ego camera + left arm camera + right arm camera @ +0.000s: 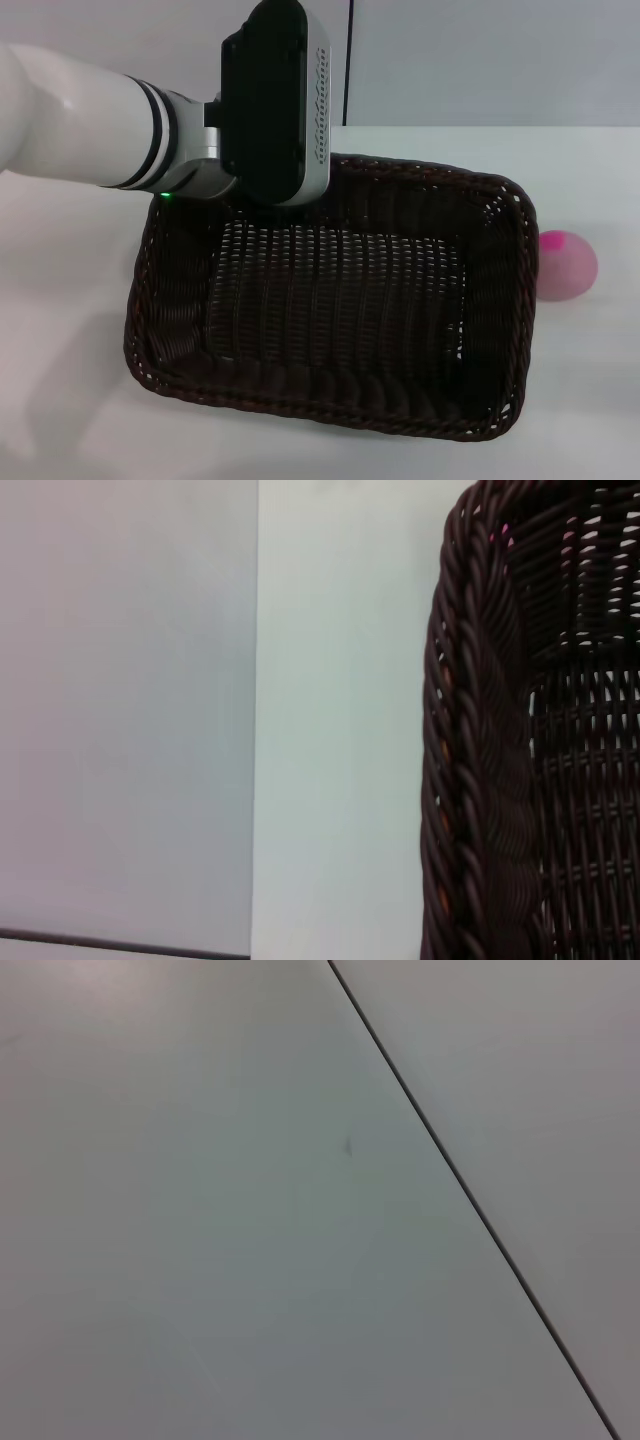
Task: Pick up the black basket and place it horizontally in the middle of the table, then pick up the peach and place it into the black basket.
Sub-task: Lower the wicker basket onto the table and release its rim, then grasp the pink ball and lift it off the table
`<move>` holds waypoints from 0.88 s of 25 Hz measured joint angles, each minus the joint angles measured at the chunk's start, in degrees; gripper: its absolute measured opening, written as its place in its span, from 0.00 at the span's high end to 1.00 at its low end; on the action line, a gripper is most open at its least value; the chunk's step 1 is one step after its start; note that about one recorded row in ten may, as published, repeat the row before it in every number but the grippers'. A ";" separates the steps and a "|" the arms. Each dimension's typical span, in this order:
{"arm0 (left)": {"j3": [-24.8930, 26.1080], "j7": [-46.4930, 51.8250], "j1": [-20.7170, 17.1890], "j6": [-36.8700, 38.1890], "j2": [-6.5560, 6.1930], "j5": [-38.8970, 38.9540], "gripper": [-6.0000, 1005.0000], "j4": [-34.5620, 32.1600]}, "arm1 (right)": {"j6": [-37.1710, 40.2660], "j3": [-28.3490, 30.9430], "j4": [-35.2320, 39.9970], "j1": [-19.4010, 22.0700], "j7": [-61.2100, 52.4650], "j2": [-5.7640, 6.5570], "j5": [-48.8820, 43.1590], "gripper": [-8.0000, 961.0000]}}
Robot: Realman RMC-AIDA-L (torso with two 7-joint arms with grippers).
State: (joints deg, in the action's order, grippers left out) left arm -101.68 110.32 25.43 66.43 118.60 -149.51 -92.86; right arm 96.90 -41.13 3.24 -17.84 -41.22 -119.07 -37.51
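Observation:
The black basket (330, 300) lies lengthwise across the middle of the white table (60, 300), open side up and empty. My left gripper (278, 190) hangs over the basket's far rim a little left of its middle; its black housing hides what is below it. The left wrist view shows the braided rim and openwork side of the basket (480, 780) close up, beside bare table (340, 730). The peach (567, 263), dusty pink with a magenta patch, sits on the table just right of the basket, outside it. My right gripper is out of view.
The table's far edge meets a pale wall (480, 60) with a dark vertical seam. The right wrist view shows only white surface (250, 1260) crossed by a thin dark line (450, 1170).

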 joint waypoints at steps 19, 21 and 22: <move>9.06 1.14 -9.93 -9.96 -0.26 9.31 0.33 -4.95 | -1.55 -2.25 6.84 3.30 -0.22 0.87 -6.80 0.17; 11.33 0.39 -11.65 -11.77 -0.27 13.01 0.33 -4.75 | -3.27 -2.25 12.32 5.21 -3.45 1.23 -12.29 0.17; 14.54 -1.84 -14.49 -15.06 -0.29 21.13 0.33 -3.59 | -4.53 -2.18 17.81 7.13 -7.75 1.38 -16.58 0.17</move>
State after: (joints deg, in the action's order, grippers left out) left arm -87.14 108.49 10.94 51.37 118.32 -128.38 -96.45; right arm 92.38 -43.31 21.05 -10.71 -48.97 -117.69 -54.10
